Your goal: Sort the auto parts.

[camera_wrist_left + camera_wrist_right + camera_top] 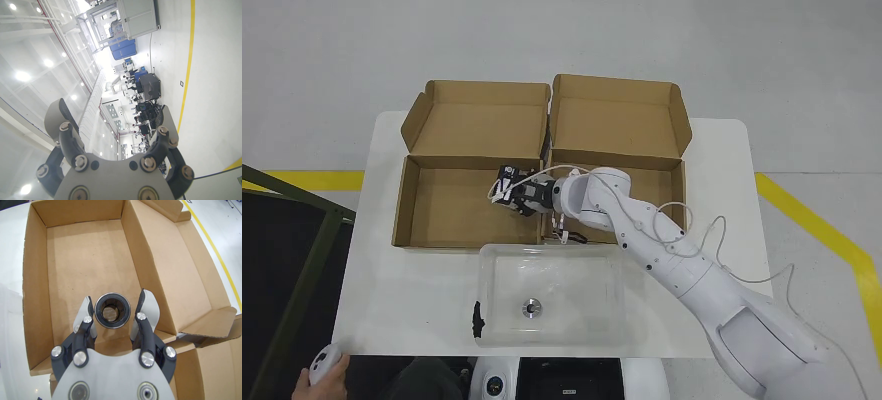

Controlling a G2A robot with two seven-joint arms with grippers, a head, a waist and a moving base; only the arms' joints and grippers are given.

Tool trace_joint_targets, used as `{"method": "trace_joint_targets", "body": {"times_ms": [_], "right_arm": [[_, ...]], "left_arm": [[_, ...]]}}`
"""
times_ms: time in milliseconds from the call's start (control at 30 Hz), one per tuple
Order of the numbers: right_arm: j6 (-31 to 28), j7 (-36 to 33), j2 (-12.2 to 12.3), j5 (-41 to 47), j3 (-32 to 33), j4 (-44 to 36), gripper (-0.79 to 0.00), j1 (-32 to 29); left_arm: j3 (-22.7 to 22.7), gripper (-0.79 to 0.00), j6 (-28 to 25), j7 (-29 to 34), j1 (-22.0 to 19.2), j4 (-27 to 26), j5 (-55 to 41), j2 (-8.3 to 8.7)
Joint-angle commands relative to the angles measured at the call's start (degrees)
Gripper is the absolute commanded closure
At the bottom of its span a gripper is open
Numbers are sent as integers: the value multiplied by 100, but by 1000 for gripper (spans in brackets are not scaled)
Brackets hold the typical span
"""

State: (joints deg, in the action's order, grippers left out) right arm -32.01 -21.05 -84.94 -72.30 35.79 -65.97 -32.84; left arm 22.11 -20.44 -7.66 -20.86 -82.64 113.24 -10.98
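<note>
A short black cylindrical sleeve [97,311] with a metal outer band stands on end between the fingers of my right gripper [115,294]. The gripper is open: one pad is close against the sleeve, the other stands well apart from it. I cannot tell whether the sleeve rests on the box floor or hangs above it. In the top view my right gripper [506,188] is over the right end of the left cardboard box [442,210]. My left gripper [112,105] points out into the room, open, with nothing between its fingers.
A second open cardboard box [662,185] adjoins the first on the right, under my right arm. In front of both boxes stands a clear plastic bin [492,262] holding a round metal part [531,307] and a black part [478,320]. Both box lids stand open at the back.
</note>
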Motion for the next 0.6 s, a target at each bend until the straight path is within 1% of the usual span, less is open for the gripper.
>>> {"method": "trace_joint_targets", "body": {"times_ms": [0,100,267,567], "right_arm": [[-54,-23,13,-32,38,-155,-456,-27],[-141,-104,49,-85,110,-472,-453,-129],[-288,-397,154,-134,311,-1195,-471,-404],[-701,-1089,422,-118,778,-2781,-499,-1228]], "left_arm": [[0,-785,0,0,0,0,0,0],[0,-785,0,0,0,0,0,0],[0,-785,0,0,0,0,0,0],[0,-785,0,0,0,0,0,0]]}}
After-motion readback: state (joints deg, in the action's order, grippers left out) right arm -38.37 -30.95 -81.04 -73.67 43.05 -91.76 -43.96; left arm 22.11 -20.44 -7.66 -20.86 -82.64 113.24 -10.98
